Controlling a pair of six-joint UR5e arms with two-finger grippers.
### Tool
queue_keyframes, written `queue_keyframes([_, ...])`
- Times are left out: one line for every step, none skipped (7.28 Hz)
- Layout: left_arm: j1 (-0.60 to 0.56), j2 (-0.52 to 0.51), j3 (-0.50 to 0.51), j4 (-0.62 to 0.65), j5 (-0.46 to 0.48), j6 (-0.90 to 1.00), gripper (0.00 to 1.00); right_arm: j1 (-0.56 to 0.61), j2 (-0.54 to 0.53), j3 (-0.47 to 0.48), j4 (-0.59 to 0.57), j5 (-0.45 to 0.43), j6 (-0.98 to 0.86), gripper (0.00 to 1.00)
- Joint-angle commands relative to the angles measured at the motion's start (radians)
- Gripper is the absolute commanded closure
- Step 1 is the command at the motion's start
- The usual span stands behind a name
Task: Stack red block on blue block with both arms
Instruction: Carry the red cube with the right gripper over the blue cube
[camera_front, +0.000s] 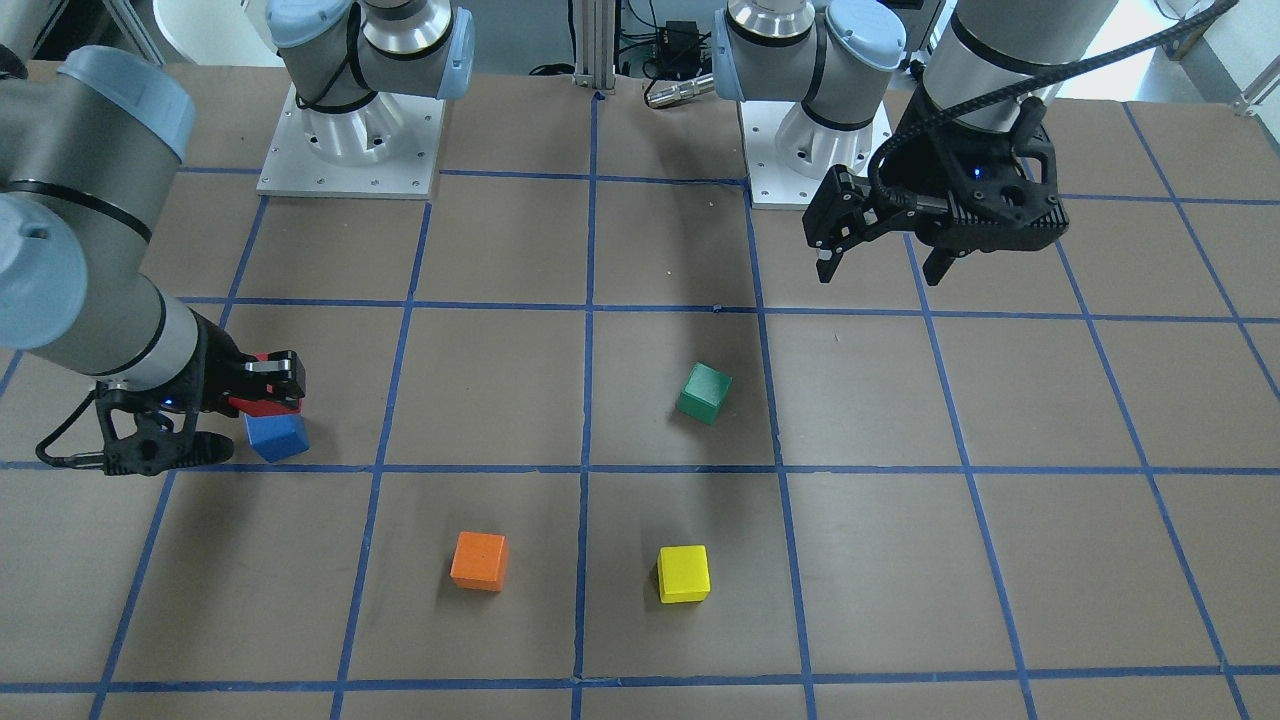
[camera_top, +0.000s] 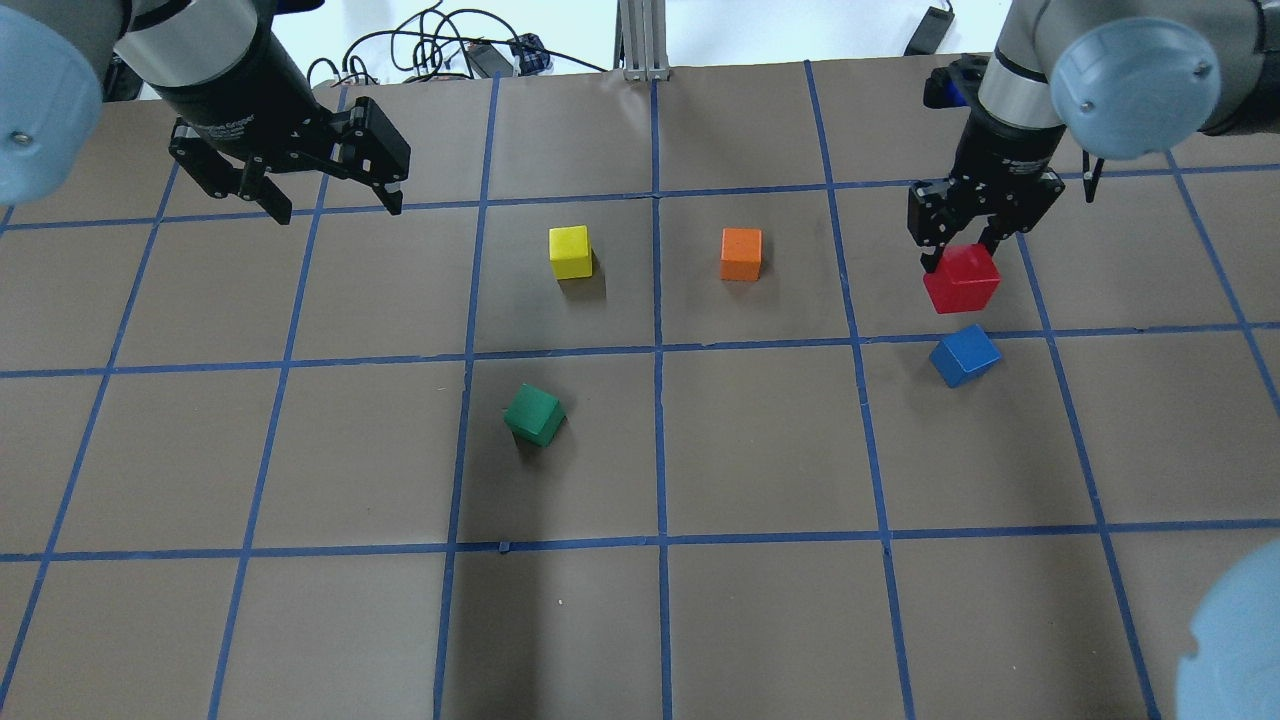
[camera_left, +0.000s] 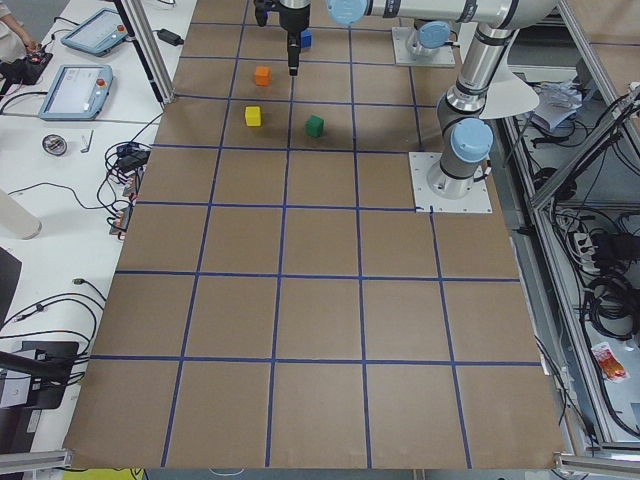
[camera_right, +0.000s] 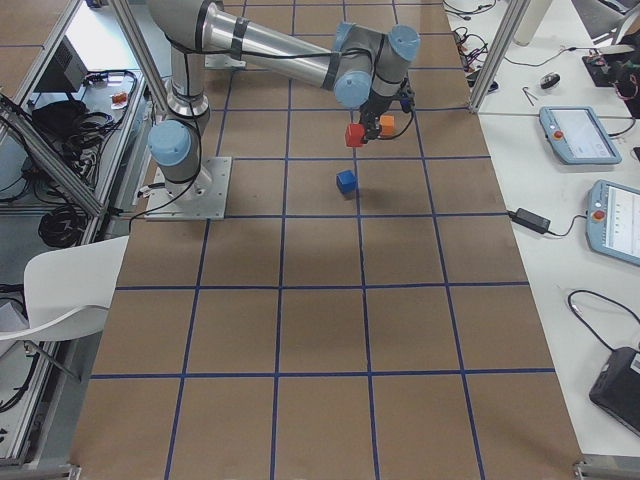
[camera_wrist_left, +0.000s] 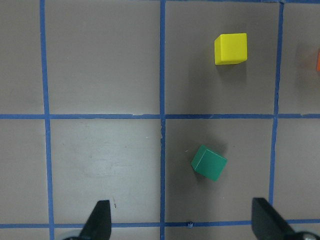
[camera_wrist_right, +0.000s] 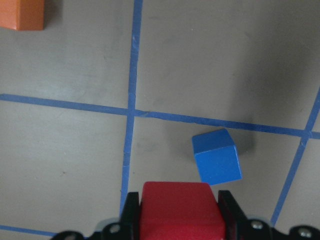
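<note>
We are looking down on the table from behind the robot and, steeply, from across it, facing the robot. Two distant cameras are looking along it from either end. The wrist cameras are pointing straight down, close up, sharing the green block (left) and the blue block (right) with the wider views.

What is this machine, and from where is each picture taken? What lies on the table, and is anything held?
A robot's left arm and right arm stand at one table, each with a black two-finger gripper. Four pictures come from fixed cameras: opposite the robot, behind it, and at each table end. Two come from wrist cameras. On the table lie the blue block, green block, yellow block and orange block. The right gripper holds the red block in the air near the blue block; the left gripper is open and empty.
</note>
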Motion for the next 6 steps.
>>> queue_keyframes([0.000, -0.001, 0.000, 0.000, 0.000, 0.000, 0.00, -0.088, -0.040, 0.127, -0.118, 0.000, -0.165, 1.00])
queue_keyframes([0.000, -0.001, 0.000, 0.000, 0.003, 0.000, 0.00, -0.092, -0.048, 0.185, -0.228, 0.002, -0.178, 1.00])
queue_keyframes([0.000, -0.002, 0.000, 0.000, -0.002, 0.000, 0.00, -0.090, -0.050, 0.217, -0.293, -0.003, -0.179, 1.00])
queue_keyframes([0.000, -0.001, 0.002, 0.000, -0.003, 0.000, 0.00, -0.089, -0.050, 0.227, -0.296, 0.003, -0.178, 1.00])
queue_keyframes([0.000, -0.001, 0.000, 0.000, -0.002, 0.000, 0.00, -0.086, -0.050, 0.230, -0.296, 0.005, -0.179, 1.00])
queue_keyframes([0.000, -0.002, 0.000, 0.000, -0.003, 0.000, 0.00, -0.083, -0.054, 0.230, -0.296, 0.008, -0.178, 1.00])
